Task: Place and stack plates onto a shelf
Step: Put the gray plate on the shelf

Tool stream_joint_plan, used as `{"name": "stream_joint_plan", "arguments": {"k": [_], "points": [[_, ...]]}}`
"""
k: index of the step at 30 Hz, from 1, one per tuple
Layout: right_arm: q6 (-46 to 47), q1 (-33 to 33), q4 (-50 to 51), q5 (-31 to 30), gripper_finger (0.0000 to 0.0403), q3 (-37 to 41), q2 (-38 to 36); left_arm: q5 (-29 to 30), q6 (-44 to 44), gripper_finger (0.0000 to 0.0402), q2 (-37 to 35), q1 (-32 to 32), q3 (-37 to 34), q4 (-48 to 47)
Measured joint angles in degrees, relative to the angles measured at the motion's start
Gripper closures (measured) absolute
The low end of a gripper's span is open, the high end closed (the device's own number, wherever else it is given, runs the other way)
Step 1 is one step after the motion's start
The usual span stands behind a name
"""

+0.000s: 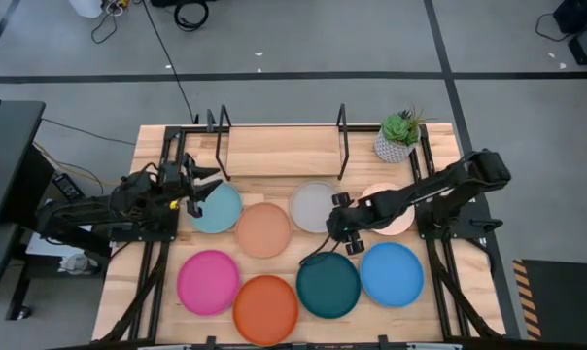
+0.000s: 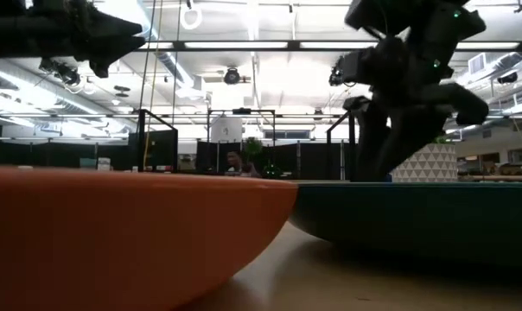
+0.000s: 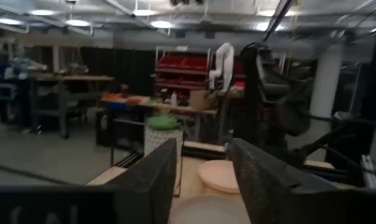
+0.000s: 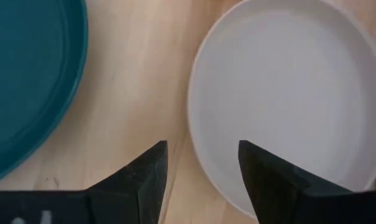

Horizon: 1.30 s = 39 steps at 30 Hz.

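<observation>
Eight plates lie flat on the tabletop: light blue (image 1: 219, 209), peach-orange (image 1: 264, 230), grey (image 1: 313, 204), pale peach (image 1: 391, 212), magenta (image 1: 208, 282), orange (image 1: 266, 309), teal (image 1: 328, 285) and blue (image 1: 392, 274). The shelf (image 1: 279, 151), a light board between black wire uprights, stands at the far edge. My right gripper (image 4: 200, 163) is open and points down. Its fingers stand on either side of the grey plate's near rim (image 4: 197, 143), above it, with the teal plate (image 4: 26, 81) beside it. My left gripper (image 1: 198, 191) is open and level above the light blue plate's left part.
A small potted plant (image 1: 398, 136) stands at the far right, beside the shelf. In the low view the orange plate (image 2: 114, 233) and the teal plate (image 2: 416, 216) fill the foreground. Bare wood shows between the plates and along the table's edges.
</observation>
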<state>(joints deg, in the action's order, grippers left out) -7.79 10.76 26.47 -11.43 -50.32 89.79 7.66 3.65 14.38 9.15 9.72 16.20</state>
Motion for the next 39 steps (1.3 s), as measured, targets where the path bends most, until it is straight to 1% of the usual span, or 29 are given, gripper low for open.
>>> {"name": "stream_joint_plan", "arguments": {"k": [3, 7, 13, 19, 20, 22, 26, 27, 29, 34, 36, 39], "points": [[-1.8, 0.0, 2.6, -0.9, 0.0213, -2.4, 3.5, 0.1, 0.6, 0.0218, 2.2, 0.0, 3.6, -6.7], [-3.7, -0.8, 5.2, -1.0, 0.0231, -5.3, 7.0, 0.2, 2.3, 0.0219, 6.6, 0.0, 6.9, -11.0], [-5.2, -2.5, 9.4, 0.1, 0.0265, -8.1, 11.5, 0.2, 3.1, 0.0227, 13.8, 0.0, 9.1, -11.5], [-6.3, -3.6, 9.8, 1.6, 0.0315, -8.4, 13.1, -0.5, 3.1, 0.0228, 17.3, -0.1, 10.4, -11.9], [-6.4, -3.7, 9.9, 2.1, 0.0325, -8.4, 13.1, -1.1, 3.1, 0.0228, 17.5, -0.1, 10.5, -11.9], [-6.8, -4.0, 10.1, 3.2, 0.0346, -8.4, 12.9, -4.3, 2.9, 0.0228, 17.6, 0.0, 10.6, -11.8], [-8.8, -4.1, 10.1, 4.7, 0.0385, -8.4, 12.2, -15.2, -1.2, 0.0228, 17.6, -0.5, 10.6, -11.5], [-9.1, -4.1, 10.0, 4.9, 0.0388, -8.5, 12.2, -16.8, -1.9, 0.0228, 17.6, -0.8, 10.6, -11.4], [-9.4, -4.0, 11.1, 5.0, 0.0388, -9.0, 12.2, -17.3, -2.8, 0.0228, 17.6, -1.6, 10.6, -11.3], [-11.7, -4.0, 14.3, 5.2, 0.0379, -13.2, 12.2, -15.2, -2.8, 0.0228, 17.6, -2.4, 10.6, -11.3], [-13.5, -4.0, 15.3, 5.5, 0.038, -15.4, 12.2, -14.0, -2.7, 0.0228, 17.6, -2.4, 10.6, -11.3], [-15.4, -4.0, 19.7, 6.2, 0.0386, -19.2, 12.2, -12.8, -1.3, 0.0228, 17.6, -2.4, 10.6, -11.3]]}}
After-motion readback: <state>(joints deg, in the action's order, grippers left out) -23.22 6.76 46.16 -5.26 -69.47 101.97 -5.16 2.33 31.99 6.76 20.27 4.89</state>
